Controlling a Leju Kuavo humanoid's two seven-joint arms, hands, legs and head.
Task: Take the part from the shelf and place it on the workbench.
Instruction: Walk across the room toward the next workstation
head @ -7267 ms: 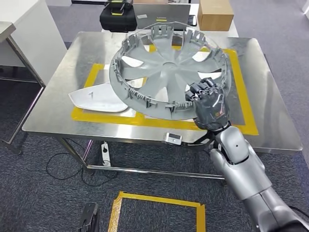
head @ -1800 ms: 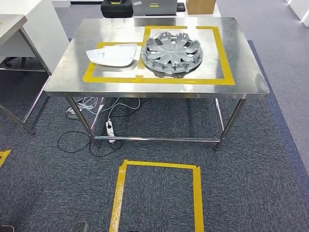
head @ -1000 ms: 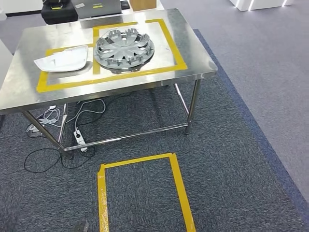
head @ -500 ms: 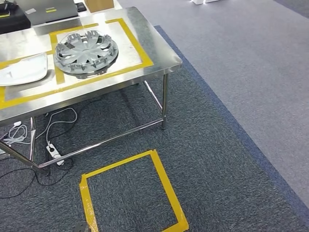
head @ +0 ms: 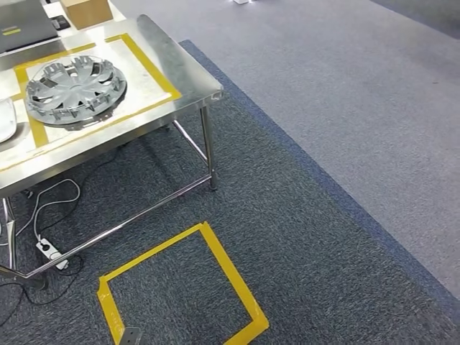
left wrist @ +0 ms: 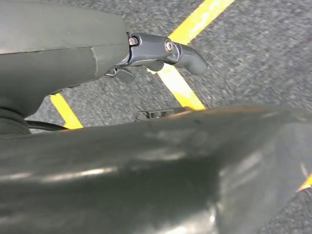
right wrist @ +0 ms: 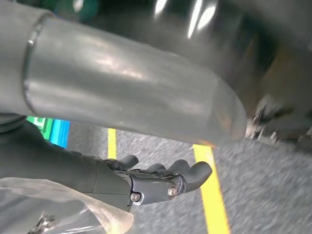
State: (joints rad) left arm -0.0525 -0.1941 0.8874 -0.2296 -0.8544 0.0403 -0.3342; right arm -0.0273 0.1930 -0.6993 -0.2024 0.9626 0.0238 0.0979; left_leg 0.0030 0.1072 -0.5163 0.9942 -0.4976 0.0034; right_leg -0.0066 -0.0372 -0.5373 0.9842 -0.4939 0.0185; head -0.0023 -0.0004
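On the workbench (head: 187, 86) lies the part (head: 70, 90), well apart from both hands.

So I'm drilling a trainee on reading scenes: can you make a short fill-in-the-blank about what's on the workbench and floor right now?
1. The grey wheel cover lies flat on the steel ____.
2. The tape outlining its spot on the workbench is ____.
3. On the carpet near the table, yellow tape marks a ____.
4. The cardboard box stands at the table's ____ edge.

Missing words: workbench; yellow; square; far
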